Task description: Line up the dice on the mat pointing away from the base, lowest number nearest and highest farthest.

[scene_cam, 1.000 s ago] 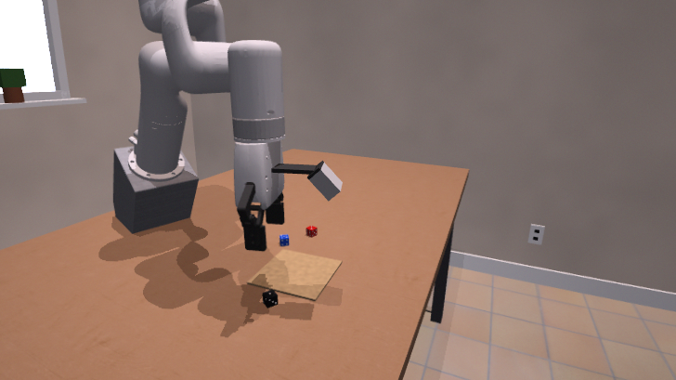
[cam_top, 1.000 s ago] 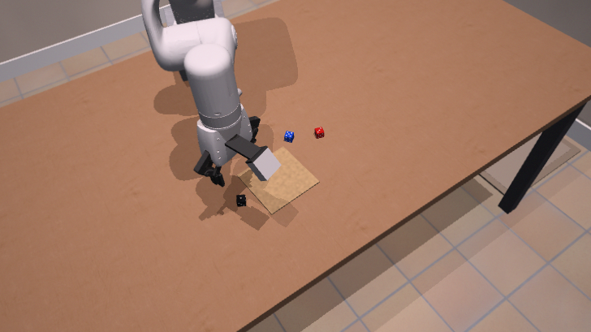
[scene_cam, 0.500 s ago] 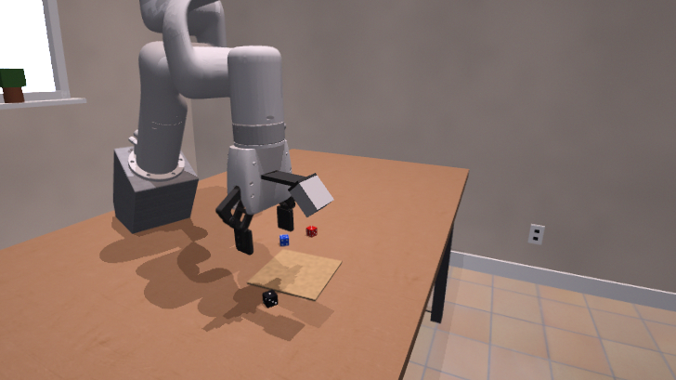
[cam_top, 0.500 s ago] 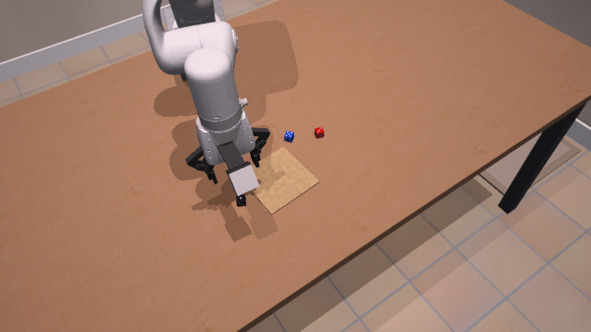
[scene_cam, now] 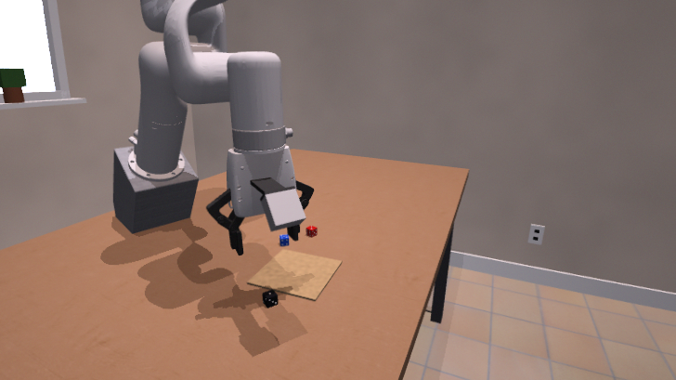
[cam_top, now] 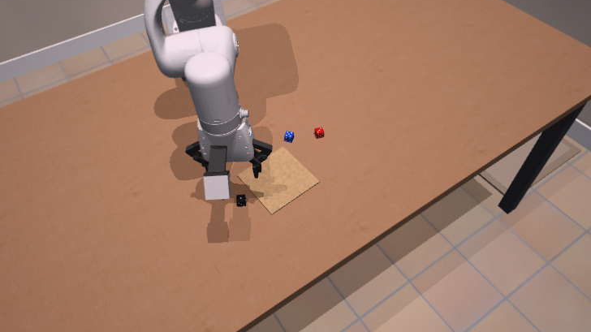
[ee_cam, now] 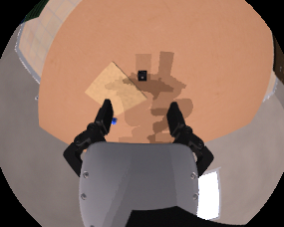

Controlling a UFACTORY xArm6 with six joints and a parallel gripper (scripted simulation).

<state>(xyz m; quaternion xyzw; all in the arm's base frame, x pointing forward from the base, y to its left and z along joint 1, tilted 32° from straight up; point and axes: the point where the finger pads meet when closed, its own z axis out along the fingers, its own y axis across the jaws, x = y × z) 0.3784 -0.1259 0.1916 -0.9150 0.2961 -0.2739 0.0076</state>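
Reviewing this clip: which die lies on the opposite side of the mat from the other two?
The black die; the blue and red ones sit across the mat.

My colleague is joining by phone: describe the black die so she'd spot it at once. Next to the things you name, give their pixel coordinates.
On the brown table (cam_top: 392,92) (scene_cam: 379,195) lies a square tan mat (cam_top: 291,170) (scene_cam: 318,266) (ee_cam: 97,92). Just off its edge, on the table, sits the black die (cam_top: 241,200) (scene_cam: 269,298) (ee_cam: 142,76). The other two dice, blue (cam_top: 289,136) (scene_cam: 284,240) (ee_cam: 114,120) and red (cam_top: 319,132) (scene_cam: 311,230), lie beyond the mat's opposite side.

soft even room light, arm's layered shadows across table (cam_top: 392,92) (scene_cam: 379,205) (ee_cam: 214,60) and mat (cam_top: 291,175) (scene_cam: 304,268) (ee_cam: 110,90), bright white window (scene_cam: 24,20) (ee_cam: 209,194), wrist view curved with black corners
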